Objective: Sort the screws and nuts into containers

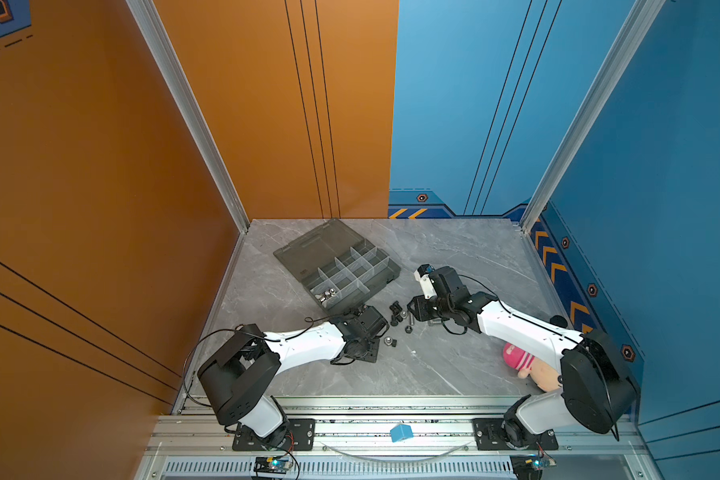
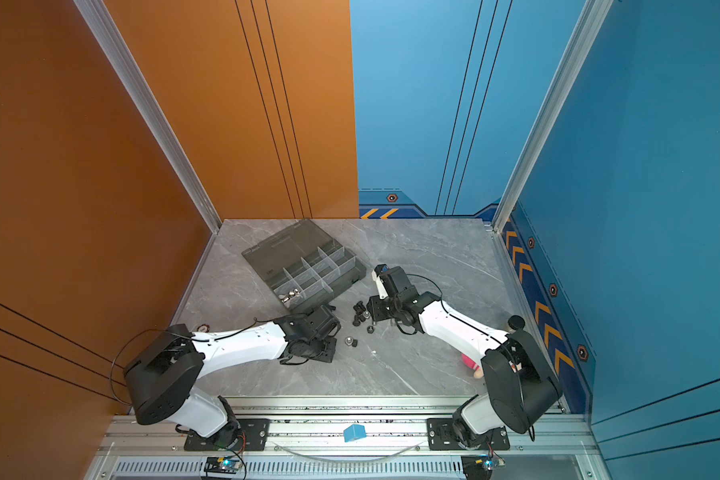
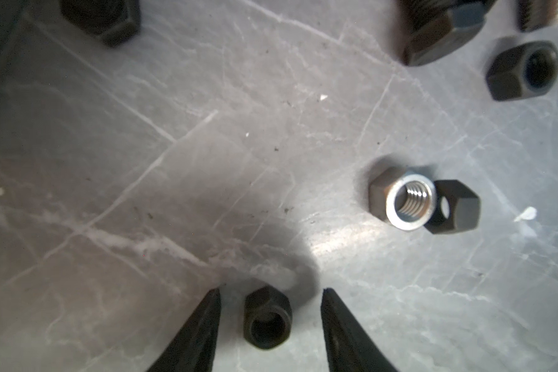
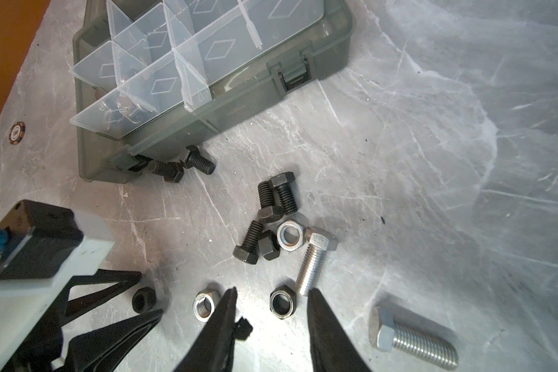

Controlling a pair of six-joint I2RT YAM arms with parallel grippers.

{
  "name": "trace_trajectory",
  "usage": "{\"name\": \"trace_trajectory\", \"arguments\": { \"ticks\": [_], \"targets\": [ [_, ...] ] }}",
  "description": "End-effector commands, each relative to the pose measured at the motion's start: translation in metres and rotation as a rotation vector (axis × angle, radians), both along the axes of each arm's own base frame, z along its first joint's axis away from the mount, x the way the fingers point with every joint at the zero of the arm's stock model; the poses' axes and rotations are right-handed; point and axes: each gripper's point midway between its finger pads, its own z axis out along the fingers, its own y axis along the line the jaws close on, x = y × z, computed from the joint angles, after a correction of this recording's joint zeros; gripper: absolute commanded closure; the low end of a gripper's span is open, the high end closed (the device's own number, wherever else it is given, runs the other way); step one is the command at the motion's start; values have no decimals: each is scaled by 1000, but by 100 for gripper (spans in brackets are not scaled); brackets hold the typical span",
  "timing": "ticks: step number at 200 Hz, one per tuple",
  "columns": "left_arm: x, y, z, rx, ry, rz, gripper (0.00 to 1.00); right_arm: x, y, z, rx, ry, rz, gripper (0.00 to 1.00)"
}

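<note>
**A:** What lies nearest the bases?

**B:** Left gripper (image 3: 271,291), jaws part open astride a black nut (image 3: 267,317) on the marble table (image 3: 142,161), with a gap on either side.

**A:** And opposite?

**B:** Right gripper (image 4: 273,289), jaws narrowly apart. A dark nut (image 4: 282,304) lies between them, touching neither. A silver nut (image 4: 207,304) sits just outside the jaws.

**A:** Beyond them?

**B:** Loose black screws (image 4: 273,206) and silver screws (image 4: 314,261), clustered. Farthest is the organizer box (image 1: 371,291), lid (image 1: 312,245) flat open. Shiny pieces (image 1: 327,294) occupy its corner compartment (image 1: 316,287), nearest the left arm.
</note>
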Motion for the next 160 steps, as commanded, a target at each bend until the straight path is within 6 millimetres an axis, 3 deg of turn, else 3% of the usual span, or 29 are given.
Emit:
{"name": "trace_trajectory", "arguments": {
  "ticks": [1,112,130,142,160],
  "targets": [
    [-3,8,-5,65,14,5,52,3,-4,7,13,-26,-31,61],
    [-3,6,-8,69,25,-1,77,-5,0,16,51,-16,1,60],
    [-3,6,-8,69,26,-1,85,-11,3,16,69,10,25,59],
    [-3,6,-8,67,32,1,100,-15,2,14,69,29,32,58],
    [-2,4,-7,61,30,2,100,-20,3,15,71,50,44,57]
  ]
}}
